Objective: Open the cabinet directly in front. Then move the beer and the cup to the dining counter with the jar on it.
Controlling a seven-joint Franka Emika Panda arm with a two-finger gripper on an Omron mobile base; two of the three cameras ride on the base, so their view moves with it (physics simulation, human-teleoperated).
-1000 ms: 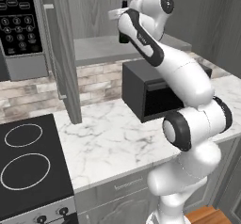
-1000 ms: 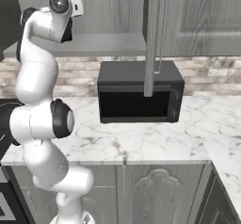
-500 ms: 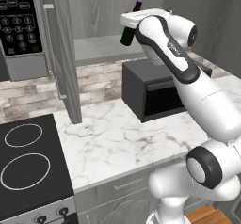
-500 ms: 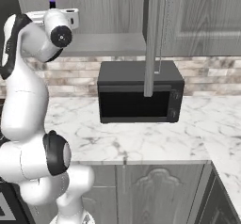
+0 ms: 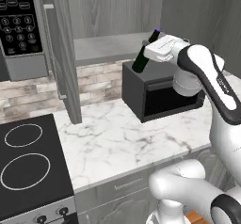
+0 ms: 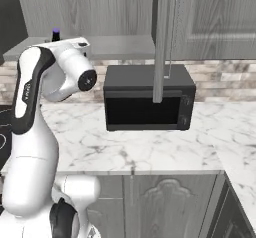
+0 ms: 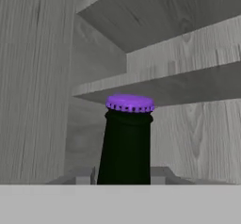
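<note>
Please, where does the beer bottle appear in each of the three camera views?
Left base view: the beer is upper centre, tilted, at the gripper, above the black microwave.
Right base view: its purple cap peeks above the arm, upper left.
Hand view: the beer stands bottom centre.
Shared landmark: the microwave.

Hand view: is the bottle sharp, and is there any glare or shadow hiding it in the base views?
Hand view: beer crisp, purple cap clear, no glare. Left base view: beer reads dark but distinct against the lit cabinet. Right base view: arm hides all but its cap.
</note>
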